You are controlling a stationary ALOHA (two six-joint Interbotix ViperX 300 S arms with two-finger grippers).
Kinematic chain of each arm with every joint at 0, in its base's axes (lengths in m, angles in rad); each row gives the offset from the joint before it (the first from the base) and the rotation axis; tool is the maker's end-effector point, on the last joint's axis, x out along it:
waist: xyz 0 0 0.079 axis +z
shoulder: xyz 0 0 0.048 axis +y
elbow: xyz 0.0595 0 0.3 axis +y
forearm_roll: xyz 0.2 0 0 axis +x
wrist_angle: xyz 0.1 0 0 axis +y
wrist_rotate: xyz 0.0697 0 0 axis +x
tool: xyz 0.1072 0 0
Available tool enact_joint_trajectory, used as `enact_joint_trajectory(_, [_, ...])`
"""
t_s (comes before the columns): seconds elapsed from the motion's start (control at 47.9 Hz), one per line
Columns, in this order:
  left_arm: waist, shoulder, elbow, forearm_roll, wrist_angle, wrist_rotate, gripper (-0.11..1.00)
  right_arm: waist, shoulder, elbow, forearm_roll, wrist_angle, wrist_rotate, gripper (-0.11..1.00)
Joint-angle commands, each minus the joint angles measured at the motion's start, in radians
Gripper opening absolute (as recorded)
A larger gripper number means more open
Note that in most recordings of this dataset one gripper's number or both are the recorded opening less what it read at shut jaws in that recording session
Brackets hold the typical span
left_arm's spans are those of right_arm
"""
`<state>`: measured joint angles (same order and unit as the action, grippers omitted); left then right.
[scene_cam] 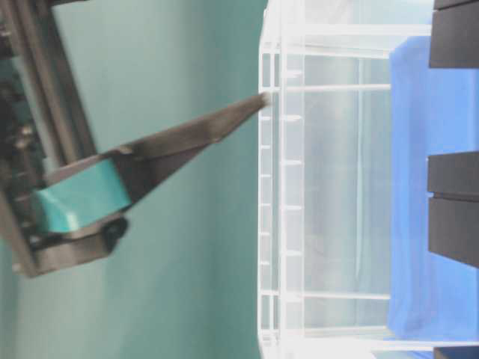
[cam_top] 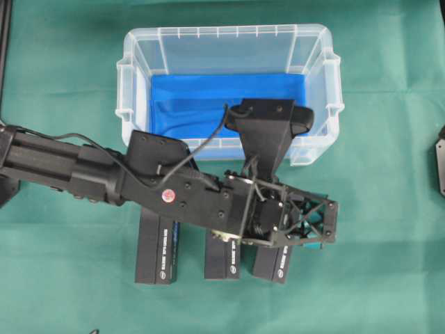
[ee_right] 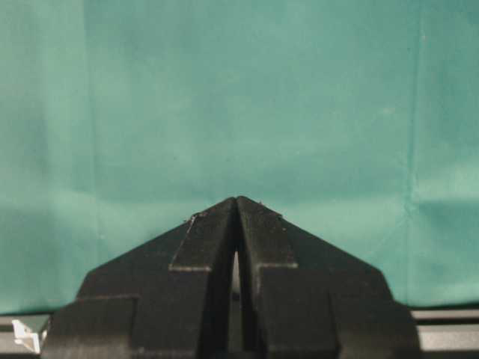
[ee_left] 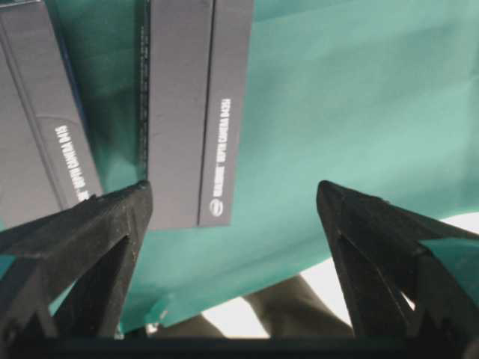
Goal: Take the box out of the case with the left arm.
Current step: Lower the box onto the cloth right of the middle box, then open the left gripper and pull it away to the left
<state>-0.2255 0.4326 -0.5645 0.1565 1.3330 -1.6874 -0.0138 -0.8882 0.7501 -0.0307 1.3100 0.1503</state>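
The clear case (cam_top: 132, 83) with its blue sheet (cam_top: 201, 97) stands at the back of the green cloth, and I see no box in the part of its inside that shows. My left arm's wrist hides part of it. Three black boxes lie on the cloth in front of the case: left (cam_top: 156, 257), middle (cam_top: 222, 259) and right (cam_top: 272, 266). My left gripper (cam_top: 332, 223) hangs open over the right box's far end, with part of the box and cloth showing between its fingers (ee_left: 232, 191). Two boxes (ee_left: 196, 112) (ee_left: 34, 134) show ahead of it. My right gripper (ee_right: 237, 200) is shut above bare cloth.
A part of the right arm (cam_top: 440, 160) shows at the right edge of the overhead view. The table-level view shows the case wall (scene_cam: 273, 187) and a black finger with a teal pad (scene_cam: 82, 198) beside it.
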Motion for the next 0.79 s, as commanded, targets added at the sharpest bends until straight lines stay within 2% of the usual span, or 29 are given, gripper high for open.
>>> enact_joint_trajectory(0.0, [0.003, -0.035, -0.034, 0.002, 0.018, 0.008, 0.90, 0.000, 0.005, -0.026, 0.002, -0.003, 0.002, 0.07])
enact_joint_trajectory(0.355, [-0.023, -0.060, 0.002, 0.002, 0.040, 0.046, 0.90, -0.002, 0.005, -0.026, 0.002, -0.002, 0.002, 0.07])
enact_joint_trajectory(0.606, [-0.063, -0.186, 0.179, -0.014, 0.066, 0.031, 0.90, -0.002, 0.006, -0.025, 0.002, -0.003, 0.002, 0.07])
enact_joint_trajectory(0.773, [-0.089, -0.327, 0.354, -0.014, 0.060, -0.061, 0.90, -0.002, 0.008, -0.025, 0.002, -0.002, 0.002, 0.07])
